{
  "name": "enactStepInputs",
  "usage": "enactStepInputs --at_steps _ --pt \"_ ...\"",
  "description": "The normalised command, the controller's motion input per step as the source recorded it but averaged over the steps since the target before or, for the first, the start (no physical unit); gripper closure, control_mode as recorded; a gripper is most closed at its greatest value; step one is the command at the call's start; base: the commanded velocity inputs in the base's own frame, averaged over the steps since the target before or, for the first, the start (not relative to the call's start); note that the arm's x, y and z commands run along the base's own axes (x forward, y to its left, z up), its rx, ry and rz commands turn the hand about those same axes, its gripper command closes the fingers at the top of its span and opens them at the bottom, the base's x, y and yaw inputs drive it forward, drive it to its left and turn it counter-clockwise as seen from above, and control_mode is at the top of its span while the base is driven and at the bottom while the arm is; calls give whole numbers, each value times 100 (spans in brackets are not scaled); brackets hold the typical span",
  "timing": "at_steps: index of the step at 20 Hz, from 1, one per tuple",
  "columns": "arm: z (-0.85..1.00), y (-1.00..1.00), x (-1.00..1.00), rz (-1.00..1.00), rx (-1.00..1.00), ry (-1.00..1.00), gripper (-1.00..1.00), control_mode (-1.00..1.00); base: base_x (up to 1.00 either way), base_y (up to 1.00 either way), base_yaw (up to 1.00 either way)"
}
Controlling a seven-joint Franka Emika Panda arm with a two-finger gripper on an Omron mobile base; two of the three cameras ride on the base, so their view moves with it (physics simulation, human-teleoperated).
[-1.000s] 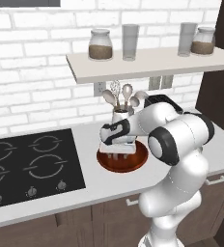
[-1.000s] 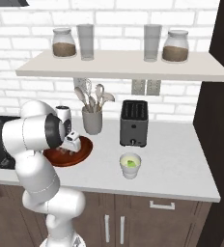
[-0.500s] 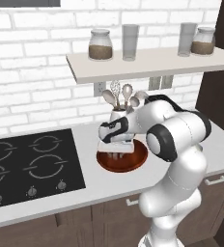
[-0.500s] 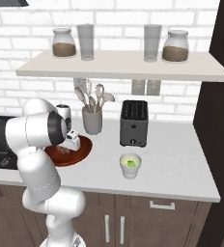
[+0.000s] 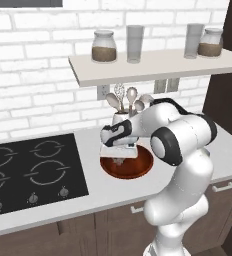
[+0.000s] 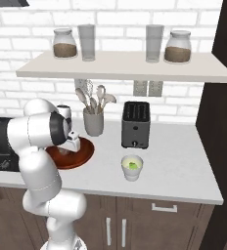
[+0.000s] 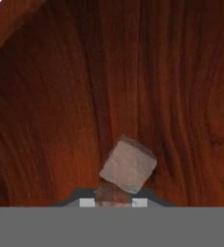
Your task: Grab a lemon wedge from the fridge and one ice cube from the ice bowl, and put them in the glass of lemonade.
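Observation:
The ice bowl, a shallow reddish-brown wooden dish, sits on the counter in front of the utensil holder. My gripper reaches down into it. In the hand view a pale greyish ice cube lies on the bowl's wooden floor, and a second ice cube sits between my two fingertips, which have closed in on that one. The glass of lemonade, a squat cream cup with yellow-green contents, stands to the right of the bowl near the counter's front. The lemon wedge appears to be in the glass, and the fridge is out of view.
A grey utensil holder stands just behind the bowl. A dark toaster is behind the cup. The black cooktop lies to the left. Overhead, a shelf carries jars and tall glasses.
The fingers have drawn together around an ice cube inside the bowl. The bowl has stayed where it was, but the arm has shifted a little.

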Motion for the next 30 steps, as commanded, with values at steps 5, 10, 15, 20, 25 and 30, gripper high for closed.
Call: enactStepInputs --at_steps 5,10,15,20,25,30 --pt "45 -10 -53 0 0 -16 100 -100 0 0 0" --pt "76 -44 -89 1 1 -27 100 -100 0 0 0" --pt "83 -76 -92 0 10 -24 100 -100 0 0 0" --pt "88 -84 -69 0 14 -24 100 -100 0 0 0" --pt "95 -88 -41 0 18 -8 100 -100 0 0 0" --pt "100 -92 -15 0 23 0 100 -100 0 0 0"
